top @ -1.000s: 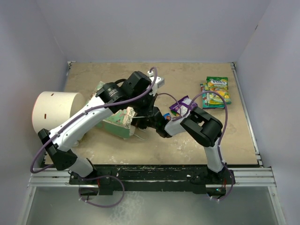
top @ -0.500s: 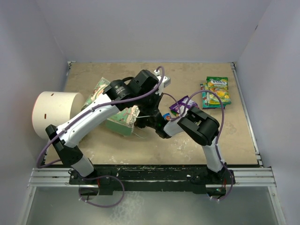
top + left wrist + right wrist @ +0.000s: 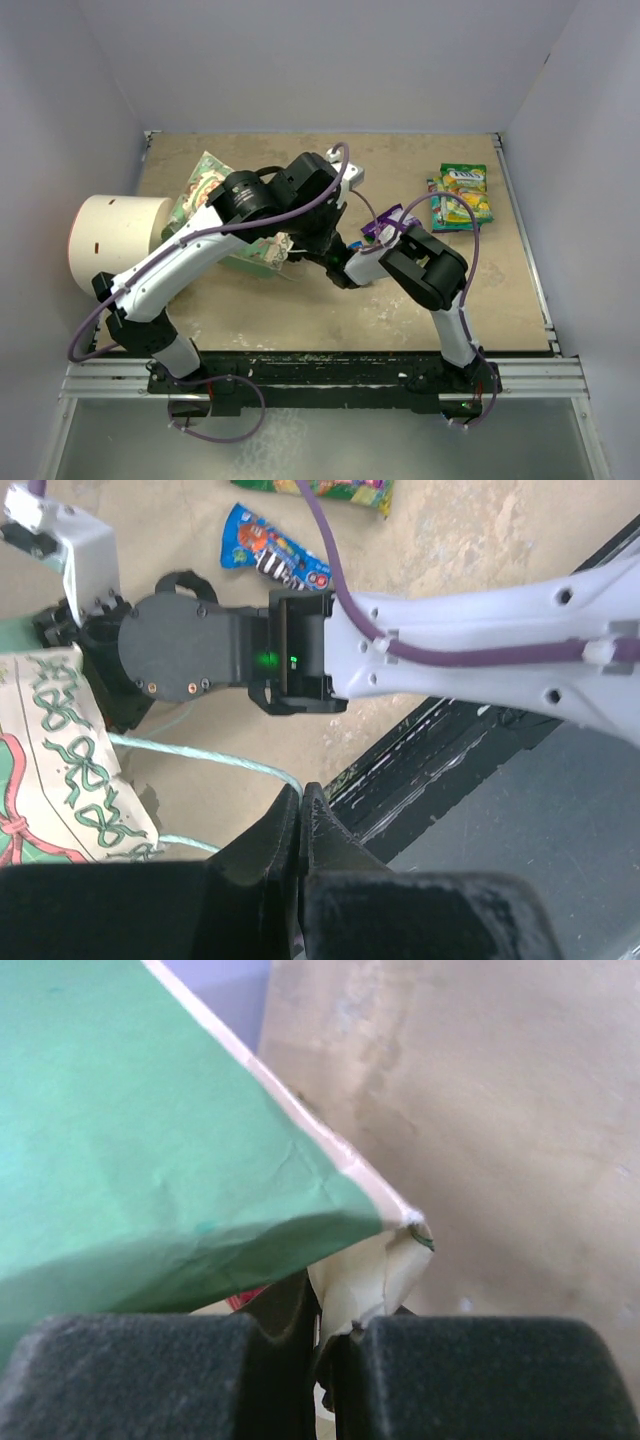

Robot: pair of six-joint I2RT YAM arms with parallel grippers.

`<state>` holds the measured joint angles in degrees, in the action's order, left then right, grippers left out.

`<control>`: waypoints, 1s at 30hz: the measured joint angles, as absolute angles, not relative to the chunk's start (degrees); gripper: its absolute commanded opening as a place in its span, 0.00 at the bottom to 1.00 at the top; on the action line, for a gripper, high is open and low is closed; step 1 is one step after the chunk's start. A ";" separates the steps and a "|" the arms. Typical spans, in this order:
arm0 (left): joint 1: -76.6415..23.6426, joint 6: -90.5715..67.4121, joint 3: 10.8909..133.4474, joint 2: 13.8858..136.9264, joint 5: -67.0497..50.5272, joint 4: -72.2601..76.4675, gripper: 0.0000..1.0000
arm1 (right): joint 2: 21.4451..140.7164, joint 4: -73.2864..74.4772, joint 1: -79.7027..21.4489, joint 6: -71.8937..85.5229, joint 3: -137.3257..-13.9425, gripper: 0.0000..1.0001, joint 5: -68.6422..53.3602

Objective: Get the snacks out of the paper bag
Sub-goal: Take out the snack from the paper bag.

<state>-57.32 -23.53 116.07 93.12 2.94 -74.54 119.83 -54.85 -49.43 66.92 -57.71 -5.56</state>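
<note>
The paper bag (image 3: 205, 190) lies on its side at the left, mouth toward the arms. Its cream printed front shows in the left wrist view (image 3: 50, 750). My left gripper (image 3: 300, 255) is shut, its tips (image 3: 301, 798) pinching the bag's mint string handle (image 3: 190, 752). My right gripper (image 3: 330, 262) is shut on a cream corner of the bag's rim (image 3: 385, 1260), under the bag's green side (image 3: 150, 1150). A purple packet (image 3: 385, 225) and a blue bar wrapper (image 3: 272, 555) lie on the table beside the right arm. Green-yellow packets (image 3: 462, 195) lie at the back right.
A white cylinder (image 3: 115, 240) stands at the left, against the bag. The table's black front rail (image 3: 440, 760) runs just beyond my left fingertips. White walls close in the table on three sides.
The left arm has risen a little with the handle. The bag has swung toward the back left, so more of its printed front shows. The right gripper has followed the bag's rim.
</note>
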 measured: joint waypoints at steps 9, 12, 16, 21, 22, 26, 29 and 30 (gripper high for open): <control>-57.67 -26.00 102.37 87.15 5.96 -70.30 0.00 | 116.79 -54.59 -48.27 66.39 -52.80 0.11 -5.58; -55.99 -27.40 95.33 82.52 5.17 -66.78 0.00 | 113.89 -51.40 -47.62 64.84 -47.77 0.16 -5.41; -51.20 -29.69 87.11 74.83 3.57 -61.65 0.00 | 110.85 -45.71 -47.18 61.87 -44.84 0.27 -4.82; -48.51 -32.01 82.02 69.54 2.76 -57.58 0.00 | 106.17 -38.50 -47.18 57.87 -43.75 0.43 -2.85; -48.49 -32.25 81.19 69.06 2.52 -56.86 0.00 | 104.88 -36.64 -47.18 56.88 -43.62 0.46 -2.55; -48.49 -32.86 78.26 67.96 1.32 -54.63 0.00 | 98.83 -29.65 -47.18 52.82 -43.03 0.53 -2.24; -48.49 -33.45 76.95 67.53 0.56 -53.82 0.00 | 92.23 -27.90 -47.22 47.66 -40.58 0.55 -2.22; -48.49 -33.47 76.90 67.53 0.34 -53.76 0.00 | 89.27 -29.12 -47.33 45.21 -38.72 0.56 -2.55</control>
